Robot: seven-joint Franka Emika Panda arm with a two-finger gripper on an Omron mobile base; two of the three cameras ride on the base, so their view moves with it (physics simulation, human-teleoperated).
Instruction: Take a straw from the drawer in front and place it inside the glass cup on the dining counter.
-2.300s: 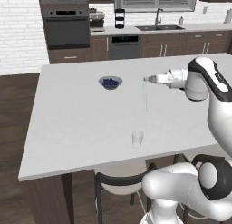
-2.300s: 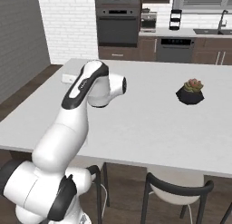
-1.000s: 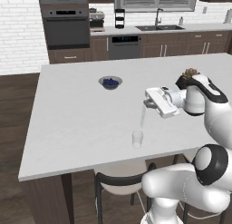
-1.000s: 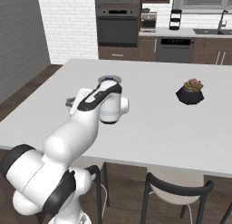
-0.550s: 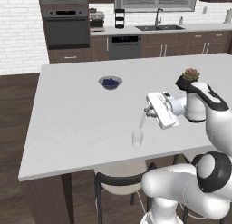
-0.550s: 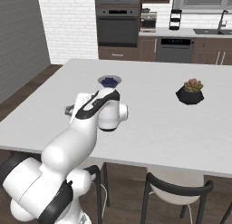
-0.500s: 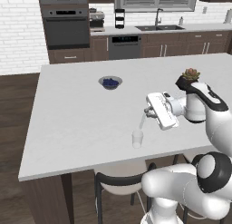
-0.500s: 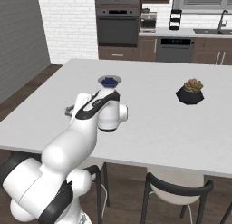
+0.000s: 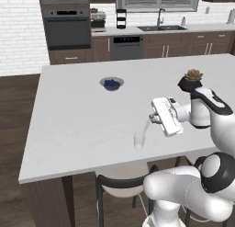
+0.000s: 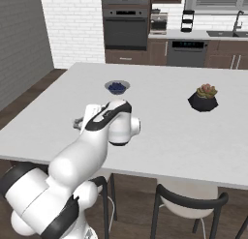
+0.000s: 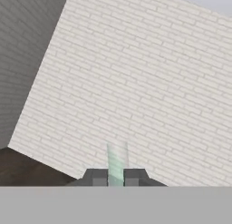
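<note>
The straw (image 9: 147,125) is being pinched in the closed gripper (image 9: 152,116) above the dining counter (image 9: 82,116). It is being held at a slant, its lower tip just above and beside the glass cup (image 9: 139,141).

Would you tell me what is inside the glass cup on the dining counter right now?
The glass cup looks empty. The straw hangs just above its rim, pinched in the gripper; its lower tip is too faint to place.

Bright, even rendered light; soft, slightly blurry.
</note>
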